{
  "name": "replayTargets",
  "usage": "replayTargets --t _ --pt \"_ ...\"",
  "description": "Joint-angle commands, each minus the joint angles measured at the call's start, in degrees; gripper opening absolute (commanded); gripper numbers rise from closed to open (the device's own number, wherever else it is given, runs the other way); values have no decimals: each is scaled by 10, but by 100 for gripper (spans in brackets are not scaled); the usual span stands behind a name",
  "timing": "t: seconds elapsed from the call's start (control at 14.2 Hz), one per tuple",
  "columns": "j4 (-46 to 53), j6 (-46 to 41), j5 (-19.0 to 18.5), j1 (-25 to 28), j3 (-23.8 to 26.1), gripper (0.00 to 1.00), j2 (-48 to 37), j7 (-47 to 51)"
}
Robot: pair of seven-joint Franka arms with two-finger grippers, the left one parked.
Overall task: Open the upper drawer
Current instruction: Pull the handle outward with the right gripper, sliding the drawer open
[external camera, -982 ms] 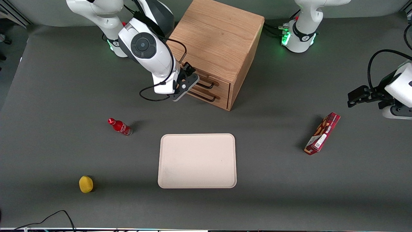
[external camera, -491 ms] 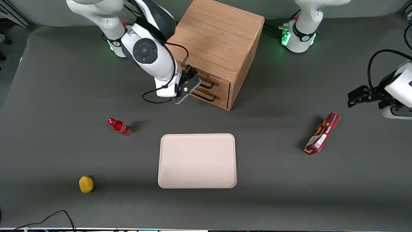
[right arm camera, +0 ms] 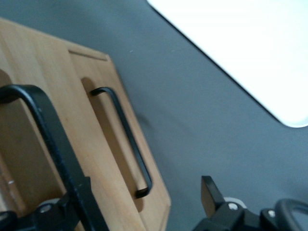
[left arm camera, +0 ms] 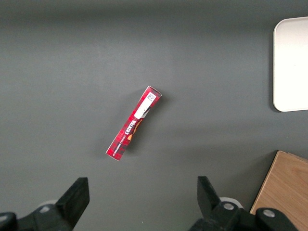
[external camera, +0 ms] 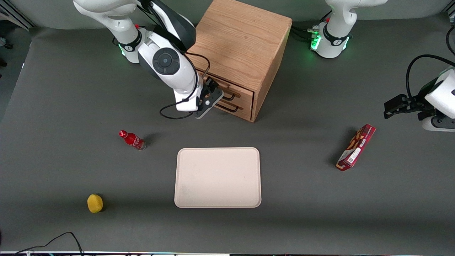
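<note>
Positioned directly in front of the wooden cabinet [external camera: 239,53], the gripper [external camera: 212,93] sits at the black bar handle [right arm camera: 53,144] of the upper drawer [external camera: 233,91], with its fingers [right arm camera: 211,195] spread apart; in the right wrist view the handle runs close alongside one finger, while the other finger stands clear over the table. Contact with the handle cannot be confirmed. The upper drawer is just starting to open and the lower drawer [external camera: 231,106] is closed, the upper front slightly proud of the cabinet face, so no contents are visible. A cream tray [external camera: 218,177] lies flat on the dark grey table mat [external camera: 302,199], nearer to the front camera than the cabinet, and holds nothing. A red bottle [external camera: 132,139] lies on its side toward the working arm's end of the table, with a yellow ball-like object [external camera: 95,203] nearer the camera. A red snack box [external camera: 356,147] rests toward the parked arm's end.
</note>
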Motion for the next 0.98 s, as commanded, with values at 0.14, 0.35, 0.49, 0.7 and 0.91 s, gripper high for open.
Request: replayTargets --t 0.14,0.35,0.49,0.7,0.91 --pt "68 -3 -48 1 -29 100 54 -1" --pt "110 -20 -57 1 -51 100 79 -22" --pt "135 -24 -61 3 -66 100 96 -36" --pt "177 -50 -74 3 -85 100 121 -59" --pt "222 -76 -79 3 -93 100 146 -73"
